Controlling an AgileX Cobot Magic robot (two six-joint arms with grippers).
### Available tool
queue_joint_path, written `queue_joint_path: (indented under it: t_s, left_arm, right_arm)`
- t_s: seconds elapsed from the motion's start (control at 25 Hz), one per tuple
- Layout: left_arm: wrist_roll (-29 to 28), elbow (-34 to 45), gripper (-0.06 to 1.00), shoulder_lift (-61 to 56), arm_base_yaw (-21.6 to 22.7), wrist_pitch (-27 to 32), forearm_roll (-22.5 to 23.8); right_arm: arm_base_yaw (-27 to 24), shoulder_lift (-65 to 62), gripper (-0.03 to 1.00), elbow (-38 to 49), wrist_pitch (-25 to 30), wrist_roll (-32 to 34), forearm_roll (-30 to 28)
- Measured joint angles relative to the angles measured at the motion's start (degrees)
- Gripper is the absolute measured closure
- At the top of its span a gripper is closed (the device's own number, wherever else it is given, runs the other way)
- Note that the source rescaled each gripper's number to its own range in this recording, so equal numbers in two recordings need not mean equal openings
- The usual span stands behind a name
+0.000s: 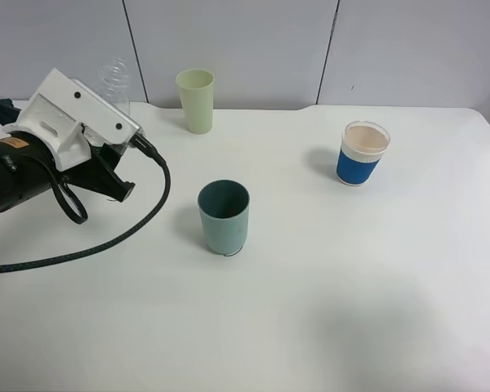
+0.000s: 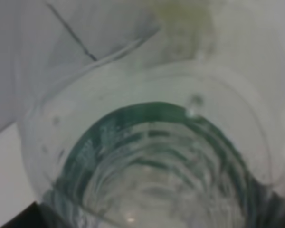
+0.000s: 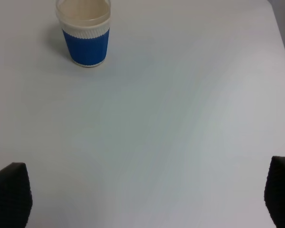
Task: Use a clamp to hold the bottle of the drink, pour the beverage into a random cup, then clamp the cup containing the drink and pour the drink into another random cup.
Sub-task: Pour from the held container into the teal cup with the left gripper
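Note:
The clear bottle (image 1: 114, 80) is held in my left gripper; only its capless top shows behind my left gripper (image 1: 118, 175). In the left wrist view the bottle (image 2: 152, 156) fills the frame; the jaws show only as dark corners beside it. The teal cup (image 1: 224, 217) stands mid-table to the right of the left gripper. The blue-sleeved white cup (image 1: 363, 153) stands at the back right and also shows in the right wrist view (image 3: 84, 33). My right gripper (image 3: 147, 199) is open and empty, well short of that cup.
A pale yellow-green cup (image 1: 196, 100) stands at the back near the wall, right of the bottle. The left arm's black cable (image 1: 106, 241) loops over the table to the left of the teal cup. The table's back edge runs just behind the cups.

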Motion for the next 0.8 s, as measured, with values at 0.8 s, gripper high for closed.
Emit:
queue_joint_path:
  t_s: [0.8]
  left_arm:
    - [36.6, -9.2, 0.85, 8.8, -15.2, -14.6, -17.2]
  right_arm:
    - [0.0, 0.0, -0.03, 0.0, 0.0, 0.0, 0.0]
